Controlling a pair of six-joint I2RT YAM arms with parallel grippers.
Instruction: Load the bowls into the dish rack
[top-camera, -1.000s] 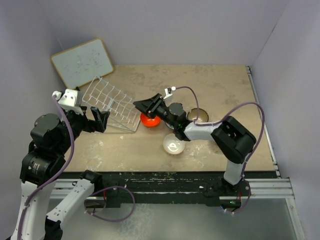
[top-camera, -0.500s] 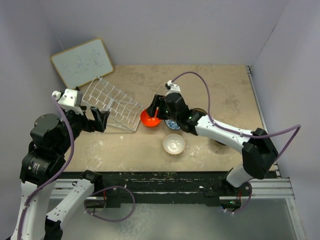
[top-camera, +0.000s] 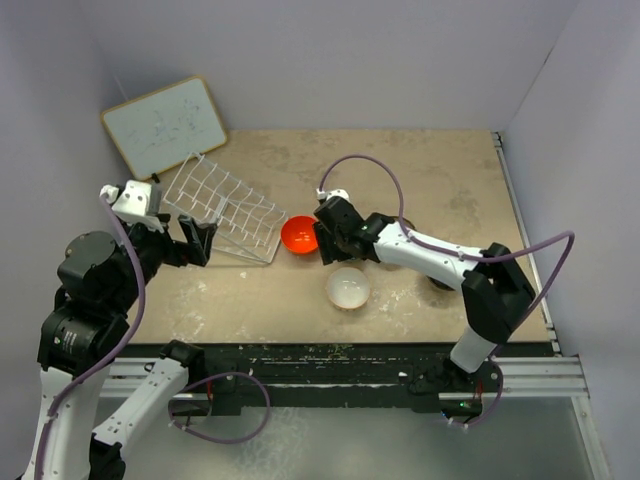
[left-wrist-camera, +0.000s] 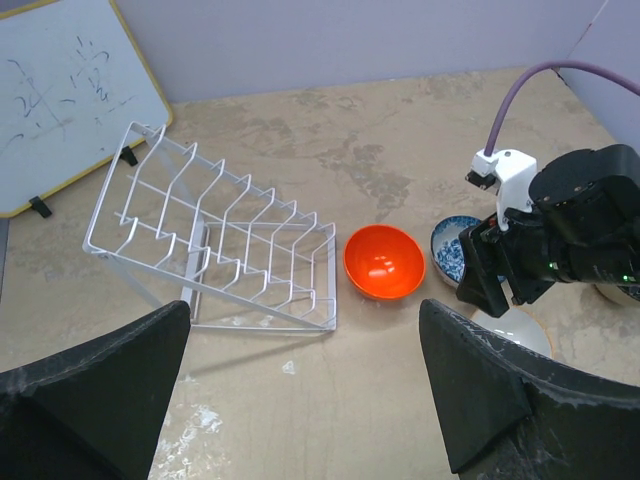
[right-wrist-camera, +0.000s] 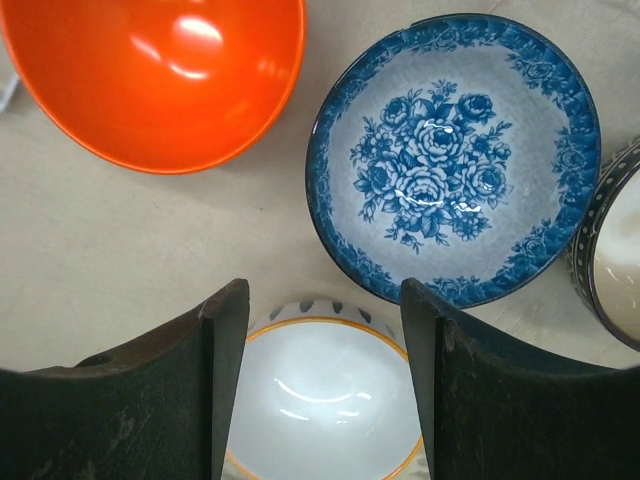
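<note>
The dish rack stands tilted at the left, with no bowls in it; it also shows in the left wrist view. The orange-red bowl sits just right of it. My right gripper is open and empty, pointing down among the bowls. In the right wrist view it hangs over the white bowl's far rim, with the orange-red bowl and the blue-and-white bowl beyond. A cream bowl with a dark dotted rim shows at the right edge. The black bowl is partly hidden. My left gripper is open and empty near the rack.
A wood-framed whiteboard leans at the back left, behind the rack. The white bowl sits nearest the table's front edge. My right arm and its purple cable stretch over the bowls at the middle right. Grey walls close in the table.
My right gripper has come down and to the right, from above the orange-red bowl to over the gap between the bowls. The orange-red bowl is now uncovered. The left arm has barely moved.
</note>
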